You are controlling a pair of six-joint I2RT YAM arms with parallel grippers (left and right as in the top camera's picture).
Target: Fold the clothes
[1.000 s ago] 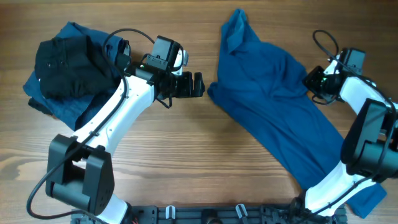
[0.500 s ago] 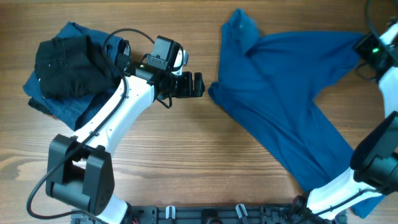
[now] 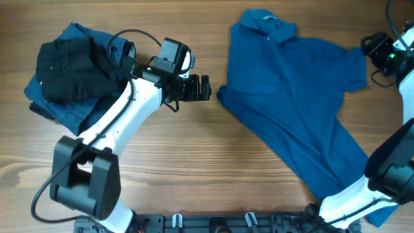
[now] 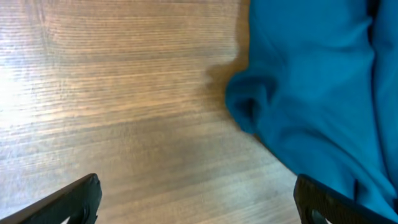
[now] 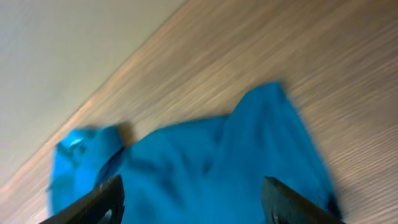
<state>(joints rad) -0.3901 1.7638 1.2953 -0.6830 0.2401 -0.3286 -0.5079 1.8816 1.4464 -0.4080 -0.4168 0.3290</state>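
The blue polo shirt (image 3: 297, 103) lies spread on the table's right half, collar at the top (image 3: 265, 18), one sleeve toward the right edge (image 3: 352, 65). It also shows in the left wrist view (image 4: 317, 93) and the right wrist view (image 5: 211, 168). My left gripper (image 3: 202, 87) is open and empty, just left of the shirt's left edge. My right gripper (image 3: 377, 52) is open beside the right sleeve, holding nothing. A black garment (image 3: 71, 68) lies on darker blue clothes (image 3: 65, 110) at the far left.
The wooden table (image 3: 194, 168) runs under everything. The left arm stretches from the front edge to mid-table. A cable (image 3: 129, 35) loops over the left wrist. The right arm rises along the right edge (image 3: 394, 155).
The right gripper pulled the shirt's sleeve out to the right and up, spreading the shirt flat with collar showing, then let go. The left arm stayed still.
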